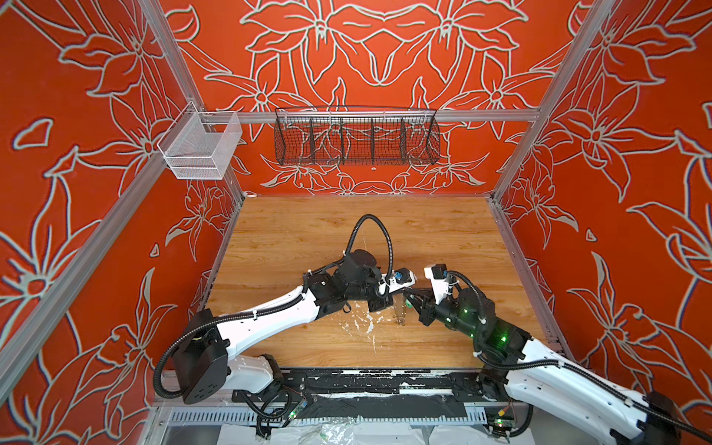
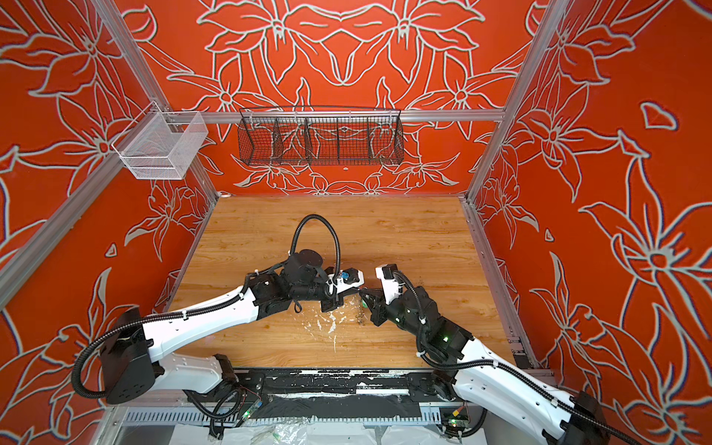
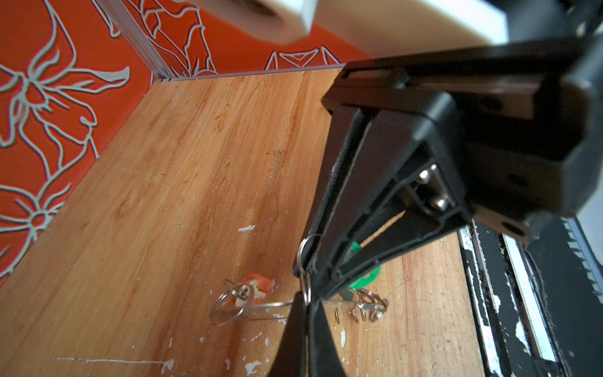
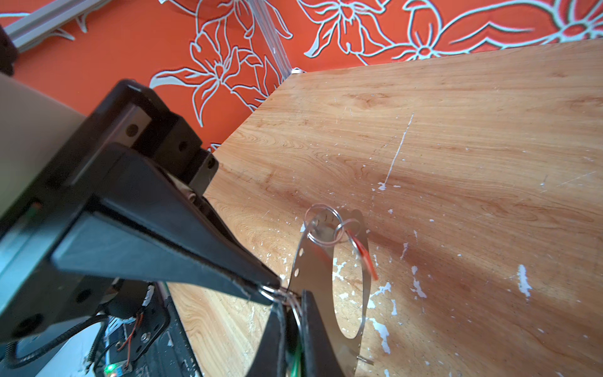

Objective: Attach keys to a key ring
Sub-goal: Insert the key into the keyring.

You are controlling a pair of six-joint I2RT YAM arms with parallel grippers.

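Both grippers meet tip to tip above the wooden table in both top views, my left gripper (image 1: 400, 296) (image 2: 356, 293) against my right gripper (image 1: 409, 297) (image 2: 365, 295). The key ring (image 4: 310, 261), a flat grey oval hoop, hangs tilted below them. In the right wrist view my left gripper (image 4: 273, 289) is shut on a small wire split ring (image 4: 277, 292) at the hoop's rim. My right gripper (image 4: 290, 305) is shut on a split ring above the green key (image 3: 367, 277). The orange-red key (image 3: 259, 287) (image 4: 363, 253) dangles from a split ring (image 4: 323, 225) at the hoop's far end.
White paint flecks (image 1: 366, 323) dot the table under the grippers. Several loose-hanging split rings (image 3: 368, 306) bunch on the hoop. A black wire basket (image 1: 356, 140) and a white mesh basket (image 1: 196, 150) hang on the walls. A black rail (image 1: 366, 381) runs along the front edge.
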